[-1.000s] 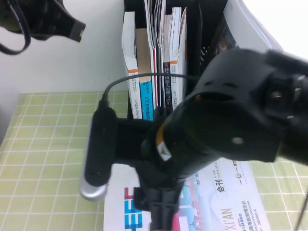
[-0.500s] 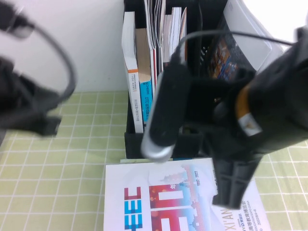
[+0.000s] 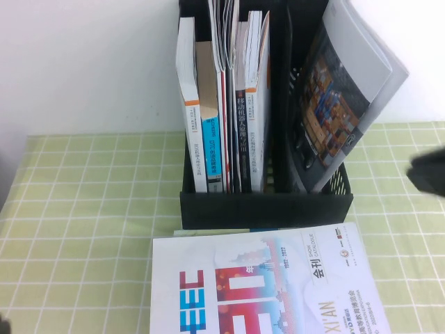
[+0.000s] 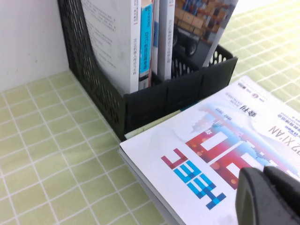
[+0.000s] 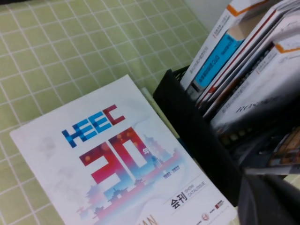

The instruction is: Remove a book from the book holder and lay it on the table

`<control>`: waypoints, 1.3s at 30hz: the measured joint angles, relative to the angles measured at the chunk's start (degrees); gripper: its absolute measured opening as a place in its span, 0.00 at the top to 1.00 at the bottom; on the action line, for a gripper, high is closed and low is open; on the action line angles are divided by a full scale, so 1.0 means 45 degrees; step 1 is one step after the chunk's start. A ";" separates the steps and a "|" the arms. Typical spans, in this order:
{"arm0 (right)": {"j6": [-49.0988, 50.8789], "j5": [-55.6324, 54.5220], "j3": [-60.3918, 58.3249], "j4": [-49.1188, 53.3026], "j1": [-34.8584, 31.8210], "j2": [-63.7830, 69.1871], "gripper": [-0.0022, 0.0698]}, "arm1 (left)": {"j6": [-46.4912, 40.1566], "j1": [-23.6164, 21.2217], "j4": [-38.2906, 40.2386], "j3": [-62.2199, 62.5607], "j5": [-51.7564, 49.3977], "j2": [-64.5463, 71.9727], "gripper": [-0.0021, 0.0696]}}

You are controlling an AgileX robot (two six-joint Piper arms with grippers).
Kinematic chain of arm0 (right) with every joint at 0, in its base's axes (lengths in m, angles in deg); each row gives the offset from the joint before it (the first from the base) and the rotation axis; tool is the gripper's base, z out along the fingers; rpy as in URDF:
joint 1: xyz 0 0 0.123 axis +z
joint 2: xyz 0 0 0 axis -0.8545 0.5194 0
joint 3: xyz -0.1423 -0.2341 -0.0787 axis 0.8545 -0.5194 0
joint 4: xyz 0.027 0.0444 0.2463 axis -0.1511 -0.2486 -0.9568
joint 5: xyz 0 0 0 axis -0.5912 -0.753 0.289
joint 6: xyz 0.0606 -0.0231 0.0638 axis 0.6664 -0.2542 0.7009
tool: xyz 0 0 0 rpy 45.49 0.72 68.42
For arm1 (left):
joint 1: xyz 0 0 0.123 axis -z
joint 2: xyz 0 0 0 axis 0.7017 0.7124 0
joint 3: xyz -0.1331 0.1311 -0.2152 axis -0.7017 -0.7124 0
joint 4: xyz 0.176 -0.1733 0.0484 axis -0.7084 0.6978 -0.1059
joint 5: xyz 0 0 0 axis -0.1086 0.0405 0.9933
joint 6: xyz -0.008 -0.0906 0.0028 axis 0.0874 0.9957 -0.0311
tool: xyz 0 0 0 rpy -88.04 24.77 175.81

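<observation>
A: What does the whole surface look like?

B: The table (image 3: 83, 209) is flat under a light green cloth ruled with a white grid of squares, and it fills the scene from the near edge to a plain white wall (image 3: 90, 62) at the far side. No other part of the room shows.

A: And the biggest thing on it?

B: The black plastic upright book holder (image 3: 264, 207), with perforated mesh sides and a low front wall, standing against the wall at the far centre. Its left compartment holds a row of upright books, among them a white-spined book with a blue band (image 3: 212, 139). In its right compartment a grey magazine with a colourful photo cover (image 3: 341, 90) leans to the right.

A: Where is the task's book?

B: The large thin white magazine with red and blue letters and "XI'AN" (image 3: 257, 285) lies flat, front cover up, on the cloth just near of the holder's front wall. A pale yellow-green edge of something shows under its far-left corner.

A: The arms?

B: The left gripper (image 4: 272, 197) is off at the near left; I cannot tell how its fingers stand. The right gripper (image 5: 269, 201) is off at the right, beside the holder, fingers closed together on nothing.
</observation>
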 joint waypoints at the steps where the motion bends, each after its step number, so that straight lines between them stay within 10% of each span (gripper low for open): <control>1: 0.0220 -0.0459 -0.0748 0.0031 0.0000 -0.0527 0.97 | 0.0022 0.0000 0.0002 -0.0261 0.0000 -0.0498 0.97; 22: 1.1428 -0.6153 -1.2272 0.7439 0.0000 -0.8059 0.97 | 0.0295 0.0000 -0.0354 -0.3588 0.1051 -0.2441 0.97; 39: 1.2120 -0.6181 -1.2497 0.7521 0.0000 -0.8154 0.97 | 0.0295 0.0000 -0.0376 -0.3672 0.1422 -0.2441 0.97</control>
